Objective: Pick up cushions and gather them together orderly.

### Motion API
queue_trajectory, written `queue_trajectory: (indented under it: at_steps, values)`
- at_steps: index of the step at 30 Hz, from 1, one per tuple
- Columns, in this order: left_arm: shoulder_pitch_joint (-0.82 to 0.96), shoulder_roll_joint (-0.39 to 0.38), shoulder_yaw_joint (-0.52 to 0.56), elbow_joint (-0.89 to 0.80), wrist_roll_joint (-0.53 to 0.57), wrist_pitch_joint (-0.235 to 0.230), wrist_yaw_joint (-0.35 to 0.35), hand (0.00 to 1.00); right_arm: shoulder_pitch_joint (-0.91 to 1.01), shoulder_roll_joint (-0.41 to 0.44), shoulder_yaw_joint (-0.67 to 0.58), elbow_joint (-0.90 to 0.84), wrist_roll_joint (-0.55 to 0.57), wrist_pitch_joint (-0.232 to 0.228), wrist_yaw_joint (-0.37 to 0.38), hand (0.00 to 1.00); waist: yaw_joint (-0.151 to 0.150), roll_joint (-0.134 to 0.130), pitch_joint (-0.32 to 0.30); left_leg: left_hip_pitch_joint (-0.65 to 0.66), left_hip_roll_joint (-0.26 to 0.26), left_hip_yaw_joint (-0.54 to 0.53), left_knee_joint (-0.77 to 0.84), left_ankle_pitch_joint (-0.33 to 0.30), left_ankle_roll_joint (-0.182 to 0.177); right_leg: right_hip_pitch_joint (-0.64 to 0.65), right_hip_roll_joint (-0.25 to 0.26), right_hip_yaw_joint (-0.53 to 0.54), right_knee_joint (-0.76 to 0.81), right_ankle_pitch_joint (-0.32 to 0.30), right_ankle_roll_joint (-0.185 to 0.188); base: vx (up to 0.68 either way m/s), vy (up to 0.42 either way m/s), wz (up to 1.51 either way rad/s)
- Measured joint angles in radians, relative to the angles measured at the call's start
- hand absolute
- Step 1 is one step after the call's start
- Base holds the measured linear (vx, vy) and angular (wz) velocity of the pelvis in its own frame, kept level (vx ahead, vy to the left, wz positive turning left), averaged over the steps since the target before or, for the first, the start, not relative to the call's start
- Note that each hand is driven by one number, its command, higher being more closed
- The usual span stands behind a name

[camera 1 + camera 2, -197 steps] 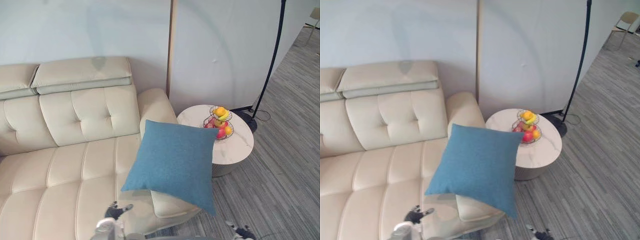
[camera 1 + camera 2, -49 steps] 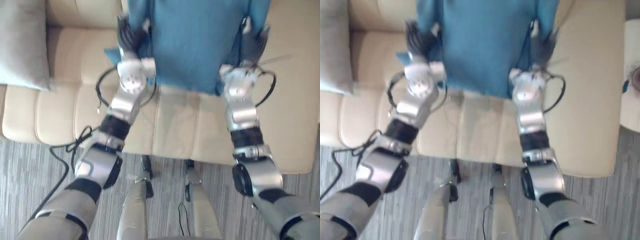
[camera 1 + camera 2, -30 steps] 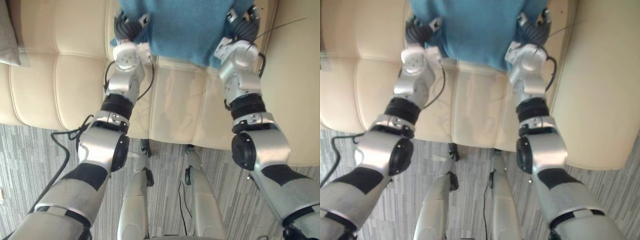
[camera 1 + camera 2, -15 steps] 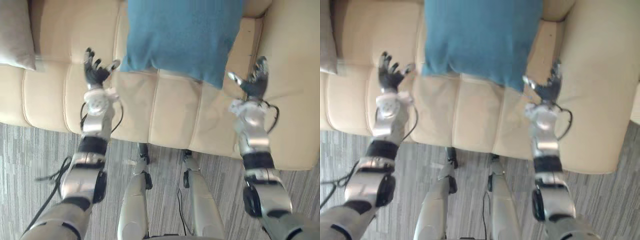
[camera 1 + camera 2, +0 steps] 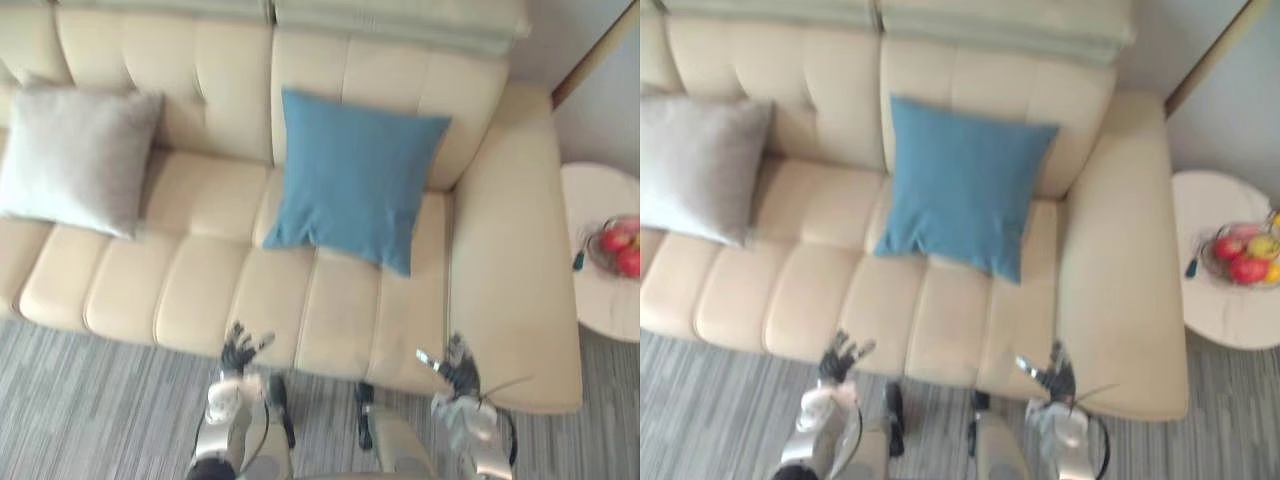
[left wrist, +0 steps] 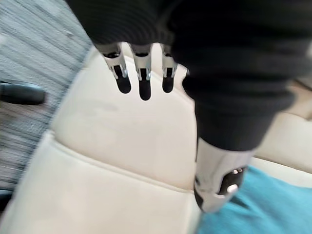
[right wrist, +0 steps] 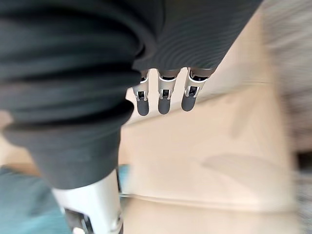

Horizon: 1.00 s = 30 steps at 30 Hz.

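Note:
A blue cushion (image 5: 352,178) leans upright against the backrest of the cream sofa (image 5: 210,290), towards its right end. A grey cushion (image 5: 75,157) leans on the backrest at the left, one seat apart from the blue one. My left hand (image 5: 238,352) is low in the eye views, over the sofa's front edge, fingers spread and empty. My right hand (image 5: 456,366) hovers open by the sofa's front right corner, also empty. In the left wrist view the fingers (image 6: 140,78) point straight over the seat; in the right wrist view the fingers (image 7: 163,95) are straight too.
A round white side table (image 5: 600,280) with a wire fruit basket (image 5: 1240,256) stands right of the sofa's armrest (image 5: 510,260). Grey striped floor (image 5: 80,400) runs along the sofa's front. A wooden strip (image 5: 595,50) meets the wall at the top right.
The camera has risen and pulled back, so more of the sofa shows. Both hands let go of the blue cushion, which now rests on the sofa, and dropped back to the front edge.

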Motion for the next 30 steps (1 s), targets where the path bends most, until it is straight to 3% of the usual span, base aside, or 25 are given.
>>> queue_trajectory:
  at_steps: [7,13,15,16,17,18,19,21,22,23,24,26,28,29,30]
  values:
    - [0.032,-0.002,0.083,0.135,0.086,0.043,-0.028,0.0,0.0,0.0,-0.028,0.143,-0.034,0.048,0.007,0.0,0.013,-0.011,-0.078,0.122,-0.004,0.032,-0.061,0.002,-0.004,0.087,0.0,0.019,-0.042,0.0,0.001,0.01,0.014,-0.1]
    - [0.017,-0.003,0.093,0.168,0.152,0.044,-0.03,0.0,-0.022,0.004,-0.025,0.205,-0.083,0.068,0.007,0.0,0.018,-0.02,-0.082,0.16,-0.005,0.08,-0.061,-0.002,-0.003,0.114,0.002,0.062,-0.069,0.031,0.015,0.01,0.025,-0.24]
    - [-0.004,0.002,0.094,0.172,0.161,0.046,-0.029,0.0,-0.037,0.008,-0.023,0.209,-0.09,0.073,0.005,0.0,0.019,-0.026,-0.065,0.136,0.007,0.1,0.001,-0.029,0.009,0.11,0.006,0.057,-0.067,0.064,0.043,-0.04,0.024,-0.42]
    - [-0.01,-0.004,0.095,0.171,0.166,0.047,-0.026,0.0,-0.049,0.006,-0.017,0.211,-0.091,0.075,0.004,0.0,0.033,-0.012,-0.057,0.124,0.039,0.119,0.015,-0.035,0.017,0.099,0.015,0.046,-0.067,0.089,0.057,-0.09,0.007,-0.53]
    - [-0.011,-0.01,0.104,0.165,0.171,0.048,-0.025,0.0,-0.069,0.009,-0.009,0.21,-0.091,0.076,0.004,0.0,0.039,-0.003,-0.042,0.117,0.05,0.133,0.025,-0.035,0.017,0.063,0.009,-0.008,0.056,0.038,0.021,-0.13,0.004,-0.37]
    - [-0.015,-0.01,0.104,0.163,0.172,0.049,-0.024,0.0,-0.072,0.015,-0.005,0.209,-0.092,0.076,0.004,0.0,0.035,-0.01,-0.041,0.109,0.053,0.129,0.035,-0.034,0.017,0.014,-0.022,-0.062,0.312,-0.066,0.012,-0.12,-0.016,-0.02]
    - [-0.018,-0.01,0.104,0.157,0.177,0.049,-0.022,0.0,-0.07,0.019,-0.005,0.213,-0.092,0.076,0.004,0.0,0.035,-0.022,-0.042,0.107,0.052,0.117,0.047,-0.034,0.016,0.019,-0.048,-0.073,0.453,-0.111,0.036,-0.11,-0.077,0.23]
    - [-0.008,-0.007,0.102,0.142,0.19,0.048,-0.022,0.0,-0.067,0.024,-0.003,0.218,-0.095,0.076,0.004,0.0,0.039,-0.043,-0.053,0.074,0.051,0.087,0.099,-0.03,0.014,0.084,-0.098,-0.071,0.576,-0.13,0.072,-0.06,-0.212,0.37]
    - [-0.009,-0.004,0.102,0.135,0.19,0.048,-0.021,0.0,-0.073,0.027,-0.004,0.219,-0.102,0.076,0.005,0.0,0.041,-0.053,-0.057,0.044,0.053,0.08,0.136,-0.03,0.014,0.114,-0.11,-0.062,0.544,-0.145,0.098,-0.07,-0.243,0.25]
    - [-0.017,-0.005,0.104,0.134,0.189,0.049,-0.019,0.0,-0.082,0.025,-0.005,0.221,-0.117,0.076,0.005,0.0,0.046,-0.054,-0.054,0.025,0.064,0.07,0.157,-0.023,0.008,0.138,-0.087,-0.066,0.487,-0.173,0.108,-0.15,-0.216,0.07]
    - [-0.018,-0.014,0.1,0.134,0.189,0.051,-0.016,0.0,-0.093,0.018,-0.006,0.221,-0.13,0.077,0.003,0.0,0.06,-0.018,-0.052,0.009,0.086,0.057,0.147,0.009,0.01,0.167,-0.053,-0.08,0.401,-0.184,0.096,-0.14,-0.141,-0.04]
    - [-0.018,-0.027,0.068,0.133,0.189,0.05,-0.009,0.0,-0.105,0.009,-0.005,0.218,-0.13,0.076,-0.004,0.0,0.073,0.004,-0.051,-0.012,0.108,0.056,0.104,0.072,0.005,0.203,-0.014,-0.1,0.269,-0.199,0.066,-0.21,-0.177,-0.02]
    - [-0.022,-0.033,0.047,0.134,0.189,0.05,-0.008,0.0,-0.119,-0.005,0.006,0.218,-0.129,0.076,-0.005,0.0,0.077,0.033,-0.036,-0.037,0.13,0.029,0.064,0.118,-0.023,0.208,0.018,-0.122,0.199,-0.204,0.057,-0.27,-0.198,0.13]
    - [-0.027,-0.038,0.039,0.134,0.189,0.05,-0.008,0.0,-0.136,-0.011,0.006,0.22,-0.129,0.076,-0.01,0.0,0.075,0.043,-0.024,-0.038,0.137,0.024,0.019,0.178,-0.037,0.202,0.031,-0.144,0.185,-0.202,0.055,-0.33,-0.19,0.26]
    - [-0.028,-0.035,0.032,0.136,0.19,0.05,-0.007,0.0,-0.136,-0.011,0.006,0.222,-0.129,0.077,-0.014,0.0,0.072,0.038,-0.019,-0.033,0.132,0.017,-0.04,0.249,-0.042,0.199,0.032,-0.165,0.168,-0.19,0.027,-0.33,-0.181,0.29]
